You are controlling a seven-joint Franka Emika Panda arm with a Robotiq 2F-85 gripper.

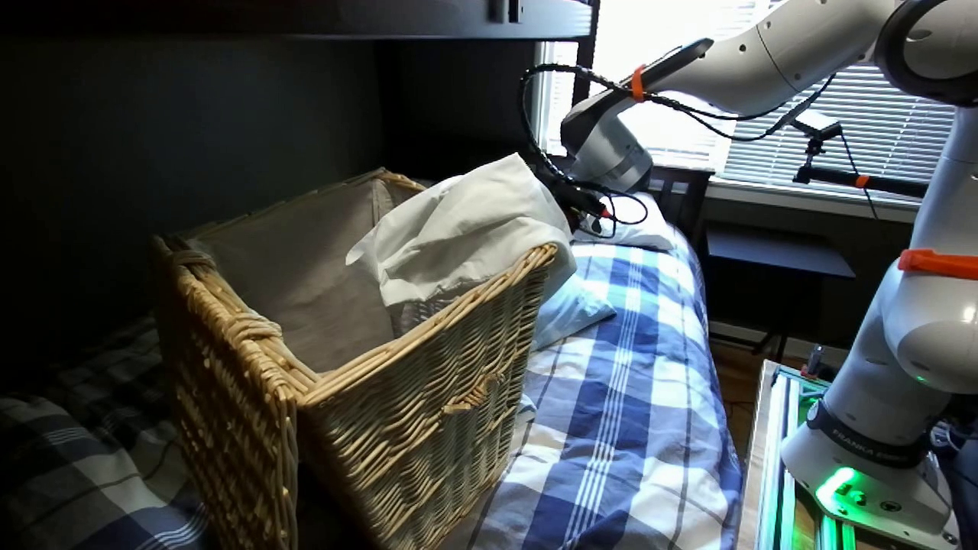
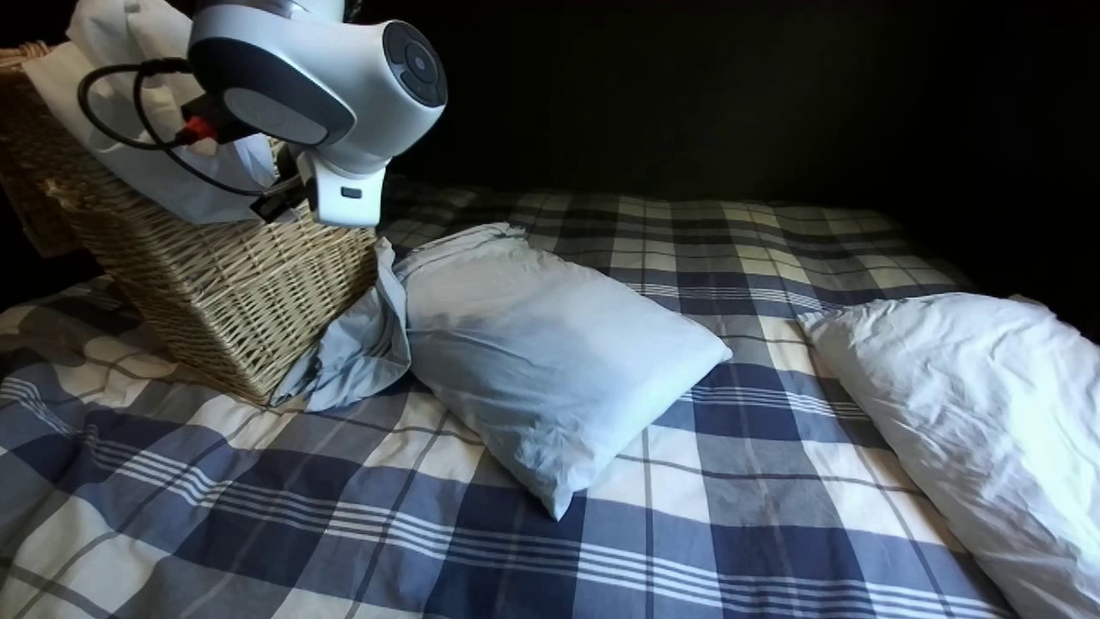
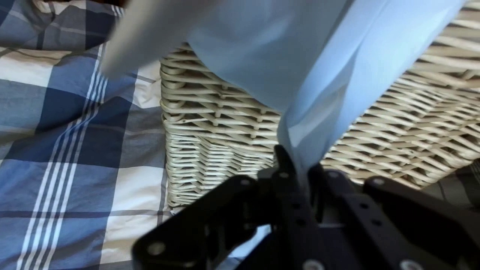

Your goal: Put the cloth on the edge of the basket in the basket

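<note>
Cloth [image 1: 474, 221] straddles the rim [image 1: 359, 366] of the basket [image 1: 428, 428] in an exterior view, part inside, part outside. In an exterior view, its outer flap [image 2: 193, 202] hangs outside the wall [image 2: 266, 301]: this end should rise above the rim before any inward swing. Wrist view: the gripper [image 3: 298, 165] pinches a gathered fold of cloth, jaws narrow; release is best once the flap hangs inside the basket.

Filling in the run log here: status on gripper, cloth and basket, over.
Gripper closed on the cloth. Cloth draped over basket rim, part hanging outside. Possible snag: that rim, under the cloth.
</note>
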